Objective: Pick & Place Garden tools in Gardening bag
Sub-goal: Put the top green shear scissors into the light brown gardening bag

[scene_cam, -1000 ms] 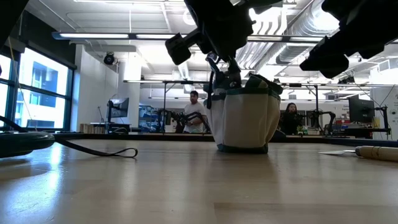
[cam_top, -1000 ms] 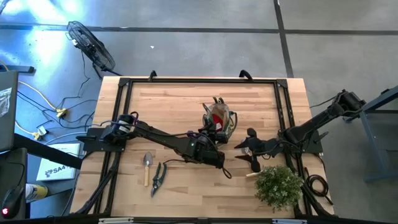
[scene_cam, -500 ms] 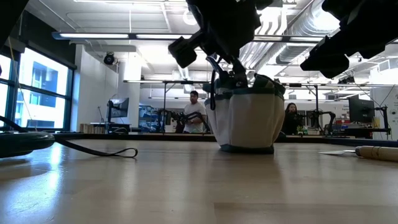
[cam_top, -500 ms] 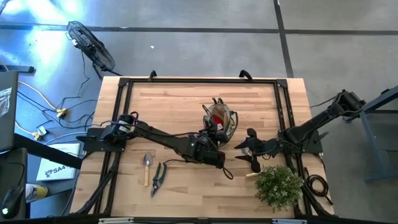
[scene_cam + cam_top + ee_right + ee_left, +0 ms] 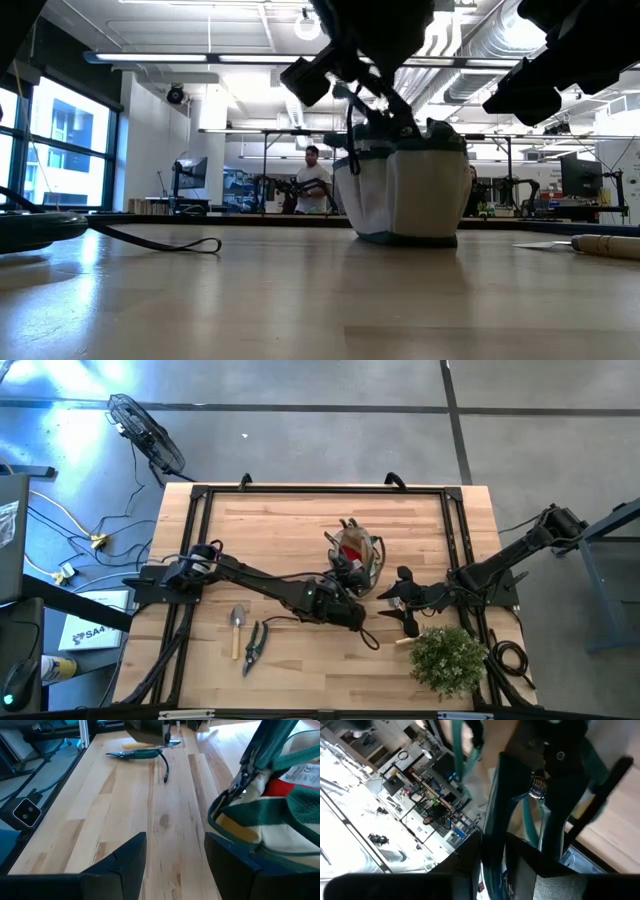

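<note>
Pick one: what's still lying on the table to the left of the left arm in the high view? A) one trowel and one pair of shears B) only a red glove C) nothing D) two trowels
A: the high view shows a trowel with a pale wooden handle and a pair of pruning shears lying side by side on the table, outside the gardening bag.

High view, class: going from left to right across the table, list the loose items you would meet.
Trowel → pruning shears → gardening bag → bushy green plant.
</note>
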### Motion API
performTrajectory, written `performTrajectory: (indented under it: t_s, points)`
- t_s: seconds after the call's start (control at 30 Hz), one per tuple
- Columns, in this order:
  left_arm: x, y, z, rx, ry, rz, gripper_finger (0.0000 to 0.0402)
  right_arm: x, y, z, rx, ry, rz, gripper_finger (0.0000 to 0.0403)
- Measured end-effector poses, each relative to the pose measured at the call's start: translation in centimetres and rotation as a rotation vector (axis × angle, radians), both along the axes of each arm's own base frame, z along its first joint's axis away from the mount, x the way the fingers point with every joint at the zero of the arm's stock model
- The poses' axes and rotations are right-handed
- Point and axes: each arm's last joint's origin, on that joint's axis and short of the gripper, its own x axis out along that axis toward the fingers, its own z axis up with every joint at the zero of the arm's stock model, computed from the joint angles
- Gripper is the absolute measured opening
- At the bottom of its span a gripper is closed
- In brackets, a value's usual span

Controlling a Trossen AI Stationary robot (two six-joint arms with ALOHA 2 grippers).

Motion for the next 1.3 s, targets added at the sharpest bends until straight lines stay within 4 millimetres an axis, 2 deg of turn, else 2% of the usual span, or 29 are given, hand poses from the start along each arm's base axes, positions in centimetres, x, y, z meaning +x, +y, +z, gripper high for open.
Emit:
performTrajectory:
  t_s: [0.3,0.7,0.93,1.07,1.3]
  points:
    - [0.5,-0.2,1.9,-0.061,-0.061,-0.027,0.0075,-0.1,-0.1,-0.2,0.007,0.025,-0.009,0.0191]
    - [0.5,-0.3,1.9,-0.090,-0.048,-0.053,0.0075,-0.3,-0.2,-0.7,0.001,0.037,-0.020,0.0191]
    - [0.6,-0.2,1.9,-0.107,-0.050,-0.061,0.0075,-0.2,-0.6,-0.6,-0.046,-0.016,-0.144,0.0191]
    - [0.6,-0.2,1.9,-0.105,-0.051,-0.060,0.0075,0.1,-0.7,0.4,-0.084,-0.122,-0.226,0.0191]
    - [0.6,-0.2,1.9,-0.106,-0.059,-0.059,0.0075,1.0,-1.8,1.4,-0.042,-0.209,-0.230,0.0191]
